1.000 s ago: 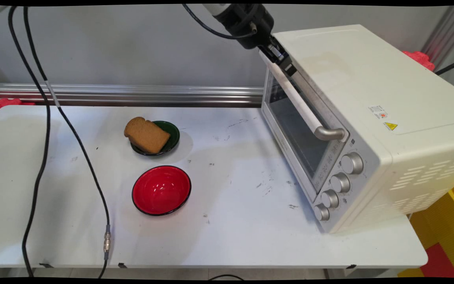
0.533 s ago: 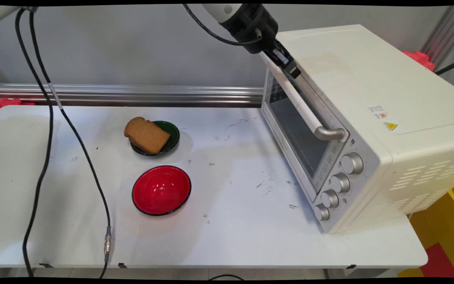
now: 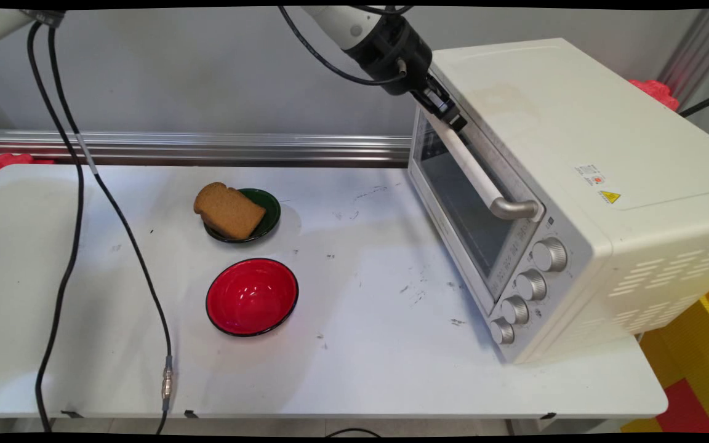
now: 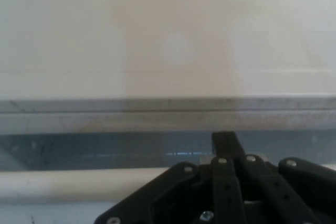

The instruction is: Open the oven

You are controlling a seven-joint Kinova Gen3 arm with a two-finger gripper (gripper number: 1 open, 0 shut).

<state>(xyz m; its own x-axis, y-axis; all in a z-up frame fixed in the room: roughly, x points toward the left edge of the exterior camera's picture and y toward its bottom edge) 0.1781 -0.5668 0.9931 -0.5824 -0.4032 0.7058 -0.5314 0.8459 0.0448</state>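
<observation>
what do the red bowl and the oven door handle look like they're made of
Red bowl: probably glossy plastic or melamine, showing bright highlights inside and a dark rim. Oven door handle: matte cream bar, likely plastic or coated metal, ending in a brushed silver bracket that looks metallic.

Your main view: bright, even light, soft shadows under the red bowl [image 3: 252, 296], glints inside it. Hand view soft, oven top [image 4: 168, 30] washed out.

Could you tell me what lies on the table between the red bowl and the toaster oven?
Nothing stands between the red bowl and the toaster oven; the main view shows only bare, scuffed table.
</observation>
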